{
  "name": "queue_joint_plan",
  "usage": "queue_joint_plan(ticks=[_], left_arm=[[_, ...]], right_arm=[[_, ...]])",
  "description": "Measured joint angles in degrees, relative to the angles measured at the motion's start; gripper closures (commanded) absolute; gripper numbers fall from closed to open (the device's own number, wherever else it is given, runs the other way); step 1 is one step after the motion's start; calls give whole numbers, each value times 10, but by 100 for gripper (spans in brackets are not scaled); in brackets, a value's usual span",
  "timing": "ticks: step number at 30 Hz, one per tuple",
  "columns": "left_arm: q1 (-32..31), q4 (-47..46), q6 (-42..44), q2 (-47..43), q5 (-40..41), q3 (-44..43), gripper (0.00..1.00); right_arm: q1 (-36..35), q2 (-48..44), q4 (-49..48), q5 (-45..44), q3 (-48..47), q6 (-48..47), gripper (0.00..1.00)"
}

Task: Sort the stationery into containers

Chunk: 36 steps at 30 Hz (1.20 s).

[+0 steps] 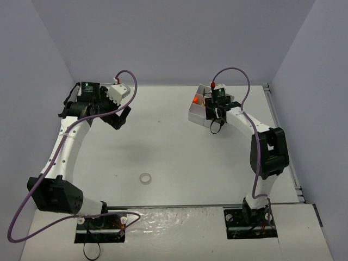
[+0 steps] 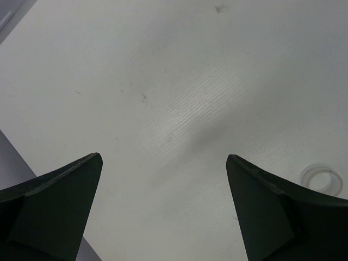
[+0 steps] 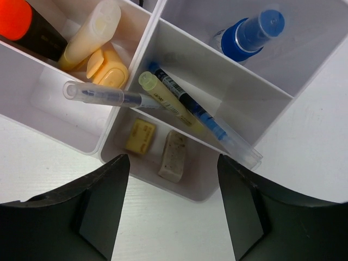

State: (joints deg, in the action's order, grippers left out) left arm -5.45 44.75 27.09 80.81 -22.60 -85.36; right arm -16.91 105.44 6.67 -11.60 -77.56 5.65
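Right wrist view: right gripper hangs released above the white tray; left gripper, likewise released, hovers well apart from the tray.

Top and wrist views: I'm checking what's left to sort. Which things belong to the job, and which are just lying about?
Job: tape ring, loose on the table; white tray holding marker, blue-capped bottle, pens, erasers.
Not the job: purple cables, grey enclosure walls.
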Motion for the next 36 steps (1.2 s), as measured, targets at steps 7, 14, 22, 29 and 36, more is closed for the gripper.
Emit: queue_joint_plan(ticks=[7, 14, 22, 29, 36], left_arm=[[0, 1, 0, -1, 5, 0, 3], [27, -16, -11, -25, 30, 30, 3], [96, -20, -27, -37, 36, 35, 3], [108, -22, -33, -46, 24, 43, 3], [117, -26, -38, -46, 15, 46, 3]], right_arm=[[-23, -35, 5, -10, 3, -13, 38], [-229, -105, -14, 77, 1, -77, 39], [-408, 1, -5, 235, -8, -124, 41], [-415, 34, 15, 266, -8, -133, 42], [-434, 75, 13, 273, -13, -131, 46]])
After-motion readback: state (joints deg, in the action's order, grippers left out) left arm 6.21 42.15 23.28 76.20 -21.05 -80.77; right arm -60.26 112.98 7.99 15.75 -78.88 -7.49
